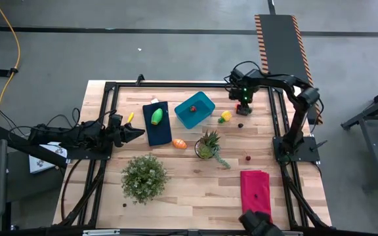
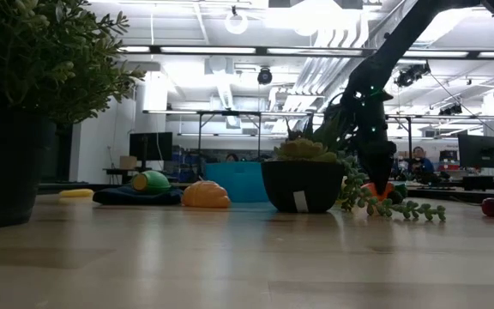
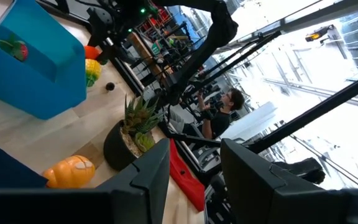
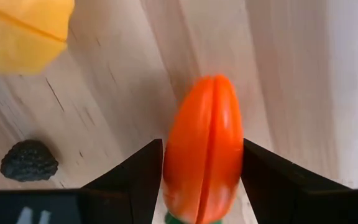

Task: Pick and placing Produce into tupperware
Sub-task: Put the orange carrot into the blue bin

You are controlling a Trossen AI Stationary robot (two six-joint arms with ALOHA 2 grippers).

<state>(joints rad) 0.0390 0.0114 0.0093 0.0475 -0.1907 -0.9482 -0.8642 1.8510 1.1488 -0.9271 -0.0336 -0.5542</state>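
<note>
A: From above: right gripper down at the far right of the table, over the carrot, just beside the toy pineapple. Blue tub near the middle, something small and red inside. Green oval on the dark blue cloth, orange oval just off the cloth's corner.

B: And the left?

A: Left gripper waiting at the cloth's left edge, fingers apart, nothing between.

B: Table level?

A: Green oval on the cloth, orange oval beside, tub behind. Spiky plant in a dark pot up front; right arm down behind, fingers visible above trailing leaves.

B: Left wrist?

A: Tub close, orange oval and spiky plant nearer. Own fingers parted, empty.

B: Right wrist?

A: Carrot between both fingers, not yet clamped. Toy pineapple near, small dark lump on the wood.
</note>
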